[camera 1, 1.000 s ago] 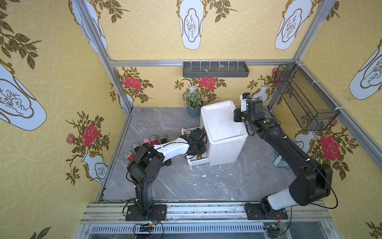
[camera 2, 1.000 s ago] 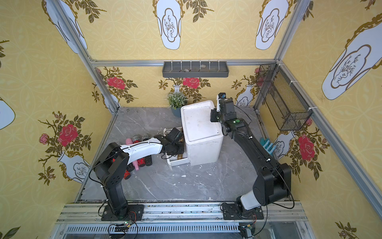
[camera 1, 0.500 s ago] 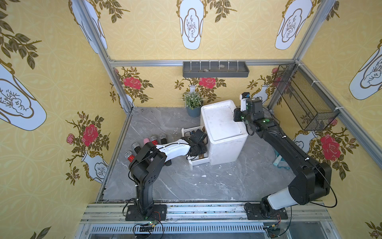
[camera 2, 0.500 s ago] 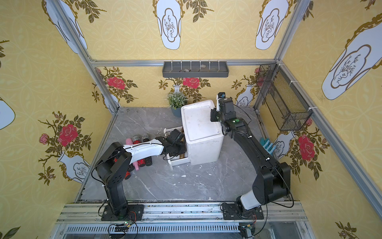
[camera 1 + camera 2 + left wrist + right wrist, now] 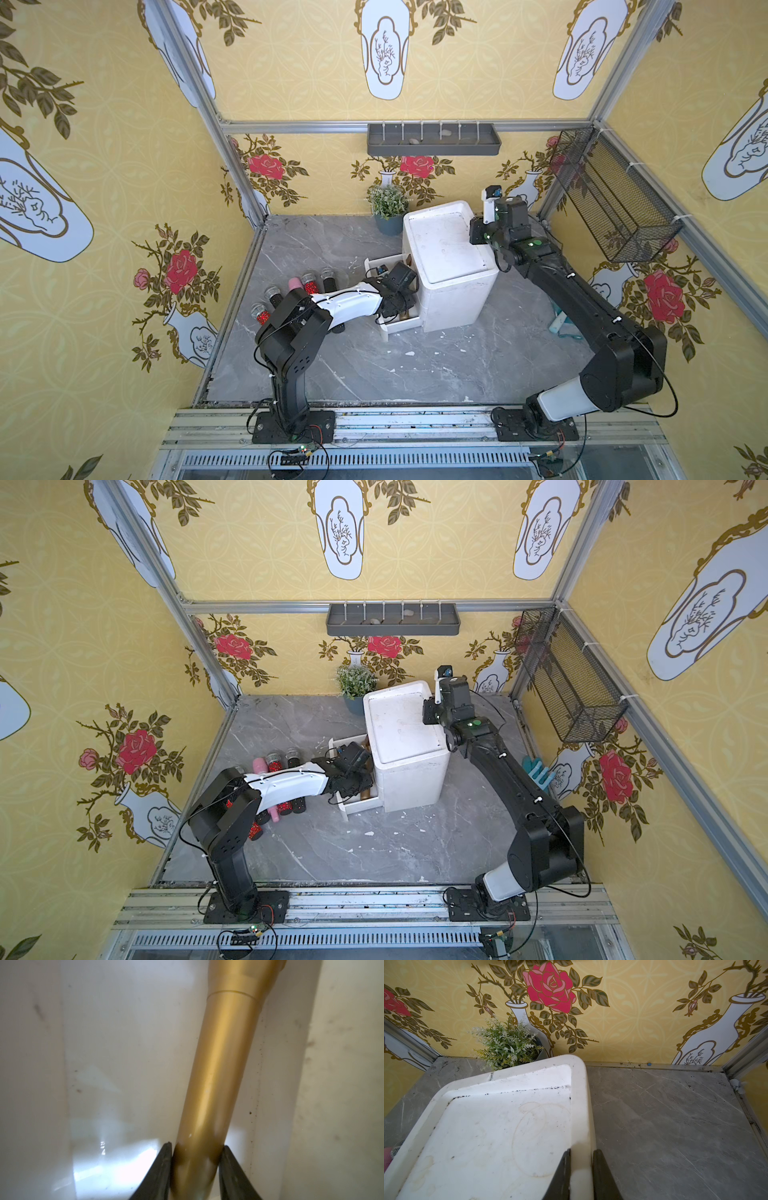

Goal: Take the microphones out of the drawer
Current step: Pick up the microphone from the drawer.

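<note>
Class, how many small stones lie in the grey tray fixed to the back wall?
2. One stone lies left of the middle of the grey tray; the other stone lies just right of the middle. The tray's front wall may hide more.

Gold microphone (image 5: 218, 1074), white cabinet (image 5: 446, 249)

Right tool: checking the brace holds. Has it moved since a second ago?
No. The right tool stays on the same edge of the white cabinet.

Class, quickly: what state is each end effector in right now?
Left end effector: closed on the gold microphone.
Right end effector: closed on the white cabinet rim.
</note>
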